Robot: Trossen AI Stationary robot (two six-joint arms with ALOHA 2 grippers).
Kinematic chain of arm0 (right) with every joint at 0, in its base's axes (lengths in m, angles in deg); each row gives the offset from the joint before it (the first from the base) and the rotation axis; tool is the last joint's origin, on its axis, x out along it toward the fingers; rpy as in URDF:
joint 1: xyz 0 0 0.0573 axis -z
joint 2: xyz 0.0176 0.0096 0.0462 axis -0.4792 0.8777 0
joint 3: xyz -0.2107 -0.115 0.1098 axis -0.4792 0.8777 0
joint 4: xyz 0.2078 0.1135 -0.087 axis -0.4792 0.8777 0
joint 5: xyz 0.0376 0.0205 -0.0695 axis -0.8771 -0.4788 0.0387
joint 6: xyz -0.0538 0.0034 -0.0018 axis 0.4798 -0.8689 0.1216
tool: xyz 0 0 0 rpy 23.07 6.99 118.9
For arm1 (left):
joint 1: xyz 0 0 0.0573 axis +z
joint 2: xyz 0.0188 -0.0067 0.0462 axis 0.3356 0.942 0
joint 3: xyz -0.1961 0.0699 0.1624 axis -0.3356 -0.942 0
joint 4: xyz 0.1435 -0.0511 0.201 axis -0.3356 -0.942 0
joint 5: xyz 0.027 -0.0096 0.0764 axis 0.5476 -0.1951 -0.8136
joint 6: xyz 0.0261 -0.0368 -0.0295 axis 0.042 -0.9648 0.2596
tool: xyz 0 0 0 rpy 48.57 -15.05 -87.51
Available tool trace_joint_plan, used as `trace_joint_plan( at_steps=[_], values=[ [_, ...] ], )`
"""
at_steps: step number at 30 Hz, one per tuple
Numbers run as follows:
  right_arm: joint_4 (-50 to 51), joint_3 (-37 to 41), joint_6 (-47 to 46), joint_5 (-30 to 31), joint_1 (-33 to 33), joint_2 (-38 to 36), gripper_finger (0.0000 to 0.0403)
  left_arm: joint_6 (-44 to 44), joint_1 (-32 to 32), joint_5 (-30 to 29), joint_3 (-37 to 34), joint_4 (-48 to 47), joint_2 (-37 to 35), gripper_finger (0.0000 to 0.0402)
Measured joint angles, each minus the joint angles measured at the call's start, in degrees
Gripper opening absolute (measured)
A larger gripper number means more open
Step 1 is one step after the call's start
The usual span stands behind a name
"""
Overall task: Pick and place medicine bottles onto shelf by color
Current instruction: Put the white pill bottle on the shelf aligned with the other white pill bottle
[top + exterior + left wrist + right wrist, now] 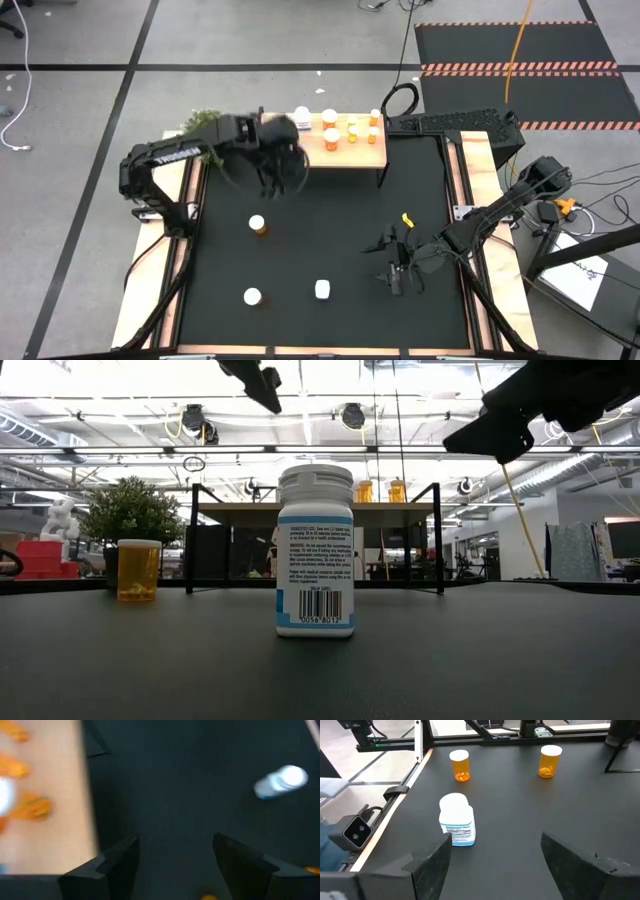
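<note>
Left gripper is hovering just in front of the low light-wood shelf on thin black legs, fingers spread and carrying nothing. On the shelf, one white bottle and several orange white-capped bottles are already standing.

On the black table mat, three are left: an orange translucent bottle with white cap near centre-left, another orange one near the front edge, and a white labelled pill bottle beside it.

Next pick is probably the nearest orange bottle: come straight down, centre the jaws around the cap, close gently so it is not tipping.

Right gripper is waiting low at front right, released, holding nothing, with the white bottle close ahead.

Beyond the table, grey floor, black tape lines, striped mat and a green plant are showing.
</note>
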Motion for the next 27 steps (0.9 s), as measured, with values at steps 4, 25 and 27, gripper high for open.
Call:
trace_joint_plan(
  at_steps=[4,25,27],
  values=[
    [-5.59,0.00,-0.44,0.00,0.00,3.79,0.0299,-3.10,-8.80,-4.24,-2.81,0.45,-0.05,0.0253],
    [-23.13,-9.32,-6.41,-2.69,0.33,30.69,0.0243,-17.24,-31.92,-14.05,-38.93,48.92,0.01,0.0253],
    [-22.10,-12.43,-6.02,-4.16,0.31,33.56,0.0226,-19.19,-32.06,-14.19,-42.03,53.35,0.01,0.0253]
  ],
)
